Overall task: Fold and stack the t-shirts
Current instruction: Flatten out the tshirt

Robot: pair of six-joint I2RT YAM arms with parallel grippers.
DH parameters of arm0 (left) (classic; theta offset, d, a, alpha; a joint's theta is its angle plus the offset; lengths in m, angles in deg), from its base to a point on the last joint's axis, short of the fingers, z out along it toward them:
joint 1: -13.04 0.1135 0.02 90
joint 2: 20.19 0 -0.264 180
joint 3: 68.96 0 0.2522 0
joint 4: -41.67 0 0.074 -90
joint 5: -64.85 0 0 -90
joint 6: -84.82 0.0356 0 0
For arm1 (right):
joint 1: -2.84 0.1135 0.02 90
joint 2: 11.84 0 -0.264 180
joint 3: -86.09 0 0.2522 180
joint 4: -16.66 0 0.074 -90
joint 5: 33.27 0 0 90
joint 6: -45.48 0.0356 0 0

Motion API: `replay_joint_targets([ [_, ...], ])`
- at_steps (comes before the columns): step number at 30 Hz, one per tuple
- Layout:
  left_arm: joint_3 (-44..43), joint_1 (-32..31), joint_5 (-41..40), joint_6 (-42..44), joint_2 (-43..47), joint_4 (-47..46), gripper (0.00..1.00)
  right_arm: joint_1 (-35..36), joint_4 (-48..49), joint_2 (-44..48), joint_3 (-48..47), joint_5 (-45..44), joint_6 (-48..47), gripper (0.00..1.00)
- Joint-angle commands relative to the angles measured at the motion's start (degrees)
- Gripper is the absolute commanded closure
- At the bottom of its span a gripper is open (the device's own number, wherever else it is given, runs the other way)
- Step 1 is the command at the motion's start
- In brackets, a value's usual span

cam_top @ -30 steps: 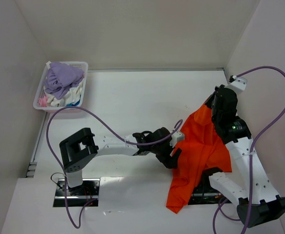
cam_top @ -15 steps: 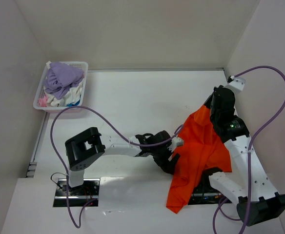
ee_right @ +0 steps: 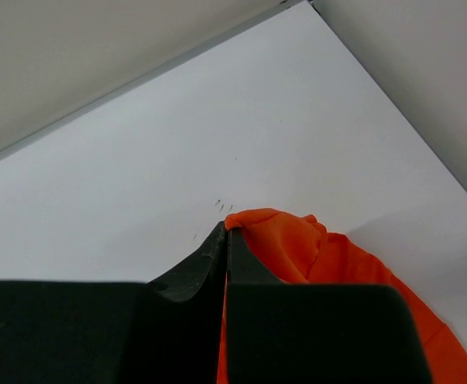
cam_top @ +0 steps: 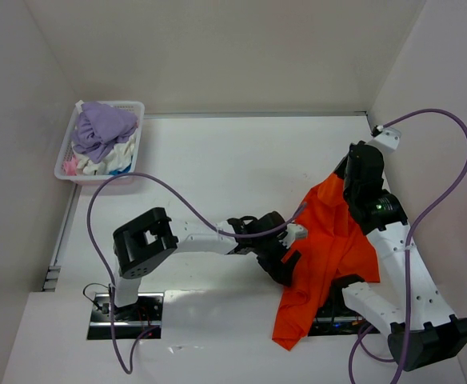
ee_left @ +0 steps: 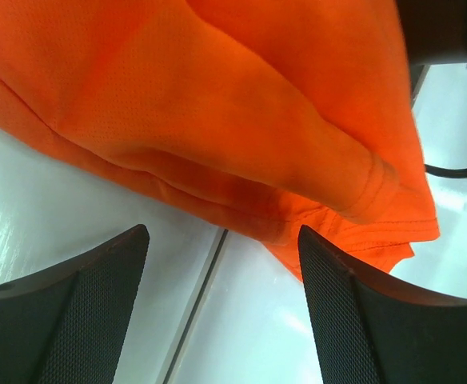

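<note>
Pinching one bunched edge of the orange t-shirt [cam_top: 329,240], our right gripper [ee_right: 225,234] is clamped tight on the cloth and holds it up at the right side of the table [cam_top: 217,160]. The rest drapes down toward that arm's base. Our left gripper [ee_left: 221,236] sits low against the drape, jaws spread wide and holding nothing, with a hemmed fold of shirt just ahead of them. We read this as the spreading-out step, with no fold made yet. For the next move, we'd say the left has to ease onto that hem, close on it, then draw away from the right to pull the shirt flat.
</note>
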Motion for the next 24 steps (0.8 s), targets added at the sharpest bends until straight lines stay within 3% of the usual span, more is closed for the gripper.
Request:
replay_joint_targets([
  [1, -1.7, -0.1, 1.7, 0.1, -2.1, 0.0, 0.17, -0.4, 4.1, 0.6, 0.0, -2.2, -0.5, 0.99],
  [17, -6.5, -1.1, 2.8, 0.7, -4.8, 4.1, 0.29, -0.4, 4.1, 1.7, 0.5, -3.9, -0.5, 0.99],
  [24, -7.1, -1.6, -1.1, 0.7, -4.8, 6.9, 0.36, -0.4, 4.1, 1.7, 0.5, -3.9, -0.5, 0.99],
])
